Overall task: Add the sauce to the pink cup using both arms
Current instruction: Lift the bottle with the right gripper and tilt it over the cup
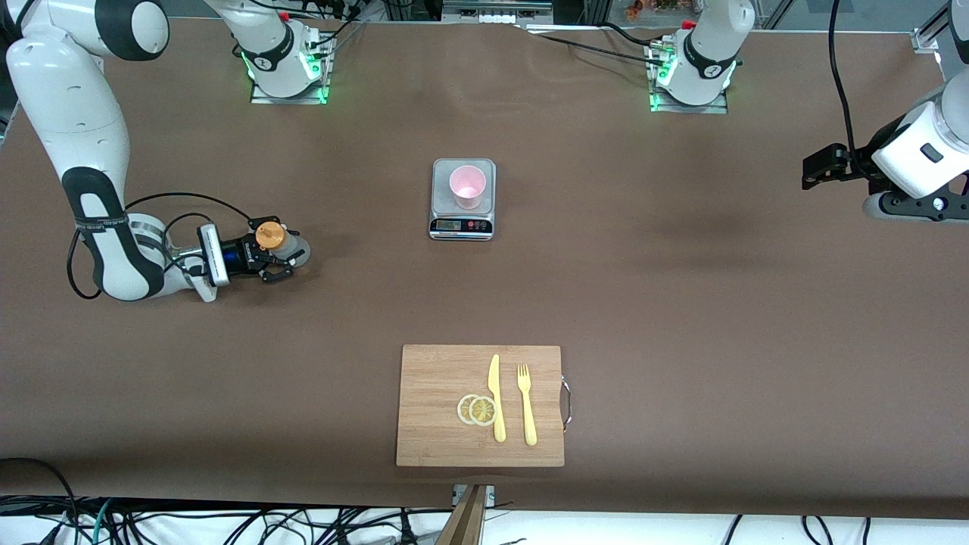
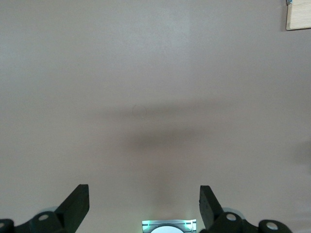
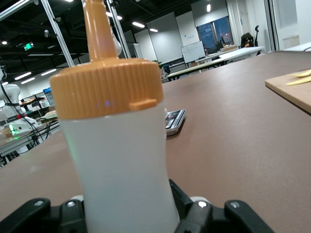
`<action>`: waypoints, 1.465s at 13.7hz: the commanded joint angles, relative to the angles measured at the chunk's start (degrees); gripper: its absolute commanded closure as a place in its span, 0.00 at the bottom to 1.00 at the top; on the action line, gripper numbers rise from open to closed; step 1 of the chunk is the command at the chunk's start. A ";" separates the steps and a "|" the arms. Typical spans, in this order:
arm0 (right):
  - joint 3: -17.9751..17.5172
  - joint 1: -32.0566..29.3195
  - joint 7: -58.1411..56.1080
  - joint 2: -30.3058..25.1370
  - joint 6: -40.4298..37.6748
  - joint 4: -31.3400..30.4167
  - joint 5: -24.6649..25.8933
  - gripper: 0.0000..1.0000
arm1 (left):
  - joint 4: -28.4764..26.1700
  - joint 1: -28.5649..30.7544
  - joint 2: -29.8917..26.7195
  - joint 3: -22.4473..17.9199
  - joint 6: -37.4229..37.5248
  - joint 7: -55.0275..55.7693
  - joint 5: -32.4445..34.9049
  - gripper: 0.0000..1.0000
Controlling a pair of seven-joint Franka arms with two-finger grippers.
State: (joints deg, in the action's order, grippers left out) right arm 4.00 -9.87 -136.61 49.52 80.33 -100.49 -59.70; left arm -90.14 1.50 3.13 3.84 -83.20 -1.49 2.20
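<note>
Front view: one small translucent whitish squeeze bottle of sauce [image 1: 281, 244] with an orange nozzle cap stands on the brown table toward the right arm's end, with the black right gripper [image 1: 277, 256] low at the table, its fingers on either side of the bottle's body. One pale pink translucent plastic cup [image 1: 467, 186] sits on the plate of one silver kitchen scale [image 1: 462, 225] mid-table. Nearer the camera lies one bamboo cutting board [image 1: 428, 378] carrying one yellow plastic knife [image 1: 496, 399], one yellow plastic fork [image 1: 526, 404] and two lemon slices [image 1: 478, 409], overlapping. The black left gripper [image 1: 821, 168] hangs in the air at its own end of the table — that arm waits.

Left wrist view: two dark fingers [image 2: 76, 206] stand wide apart, released, over bare brown table; one corner of the board [image 2: 298, 15] shows.

Right wrist view: the bottle [image 3: 124, 160] fills the frame, upright, seated between the jaws — contact itself cannot be told. The scale [image 3: 174, 121] is visible farther off.
</note>
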 commanded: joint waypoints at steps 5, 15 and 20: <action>0.22 8.80 24.33 -13.46 7.54 -0.15 8.61 0.92 | 0.32 0.61 -0.14 0.38 0.32 -1.49 0.53 0.00; -5.92 27.79 62.65 -22.71 18.37 0.64 40.16 0.92 | 0.32 0.61 -0.14 0.38 0.41 -1.41 0.44 0.00; -15.23 29.90 78.83 -22.71 18.02 2.05 53.87 0.92 | 0.32 0.61 -0.14 0.38 0.41 -1.41 0.44 0.00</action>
State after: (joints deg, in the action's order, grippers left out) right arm -8.52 19.90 -63.12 28.23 98.77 -98.26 -10.28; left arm -90.14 1.53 3.13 3.83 -83.20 -1.50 2.20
